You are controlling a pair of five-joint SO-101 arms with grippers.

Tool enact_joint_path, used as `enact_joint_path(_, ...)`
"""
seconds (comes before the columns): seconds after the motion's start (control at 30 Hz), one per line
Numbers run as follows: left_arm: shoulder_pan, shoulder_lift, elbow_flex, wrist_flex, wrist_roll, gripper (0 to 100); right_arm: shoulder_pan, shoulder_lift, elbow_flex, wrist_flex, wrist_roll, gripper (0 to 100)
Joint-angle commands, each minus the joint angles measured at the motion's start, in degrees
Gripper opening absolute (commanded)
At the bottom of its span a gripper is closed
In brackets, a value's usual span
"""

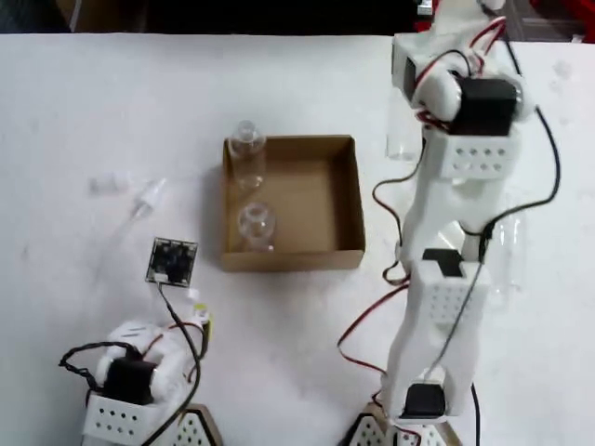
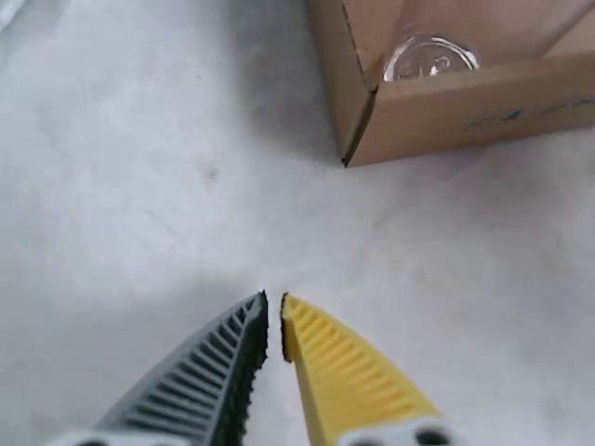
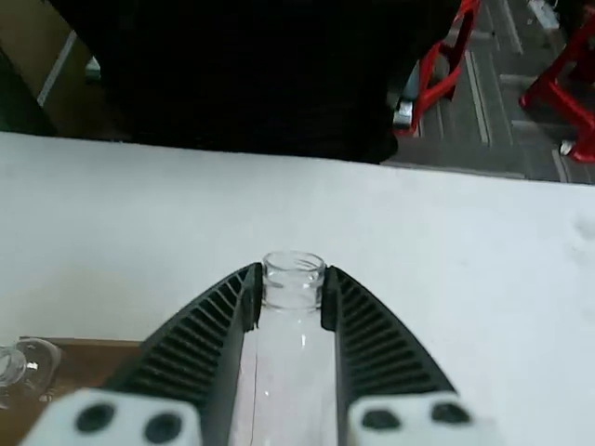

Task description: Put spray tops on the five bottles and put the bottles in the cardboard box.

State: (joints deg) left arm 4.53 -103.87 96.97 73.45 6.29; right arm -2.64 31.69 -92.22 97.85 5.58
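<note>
The cardboard box lies open at the table's middle. Two clear bottles without spray tops stand inside along its left wall, one at the far corner and one at the near corner, the latter also in the left wrist view. My right gripper is shut on the neck of a third open-mouthed clear bottle, held right of the box's far corner. My left gripper hovers shut and empty over bare table near the box's front-left corner. A spray top lies left of the box.
A small clear cap rests beside the spray top. Another clear bottle lies partly under the right arm at the table's right side. A dark figure stands beyond the table's far edge.
</note>
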Motion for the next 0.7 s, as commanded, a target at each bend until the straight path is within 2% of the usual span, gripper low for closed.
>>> enact_joint_path(0.0,0.7,-0.5,0.0,0.4,0.8,3,0.5,-9.5,4.7,1.8,-0.7,1.6)
enact_joint_path(0.17,0.7,-0.5,0.0,0.4,0.8,3,-0.5,-24.0,25.5,1.5,-1.1,1.6)
enact_joint_path(0.4,0.7,-0.5,0.0,0.4,0.8,3,-0.7,-38.9,47.5,-2.4,-14.9,1.6)
enact_joint_path(0.67,0.7,-0.5,0.0,0.4,0.8,3,-6.0,-46.9,63.1,-5.7,-14.9,1.6)
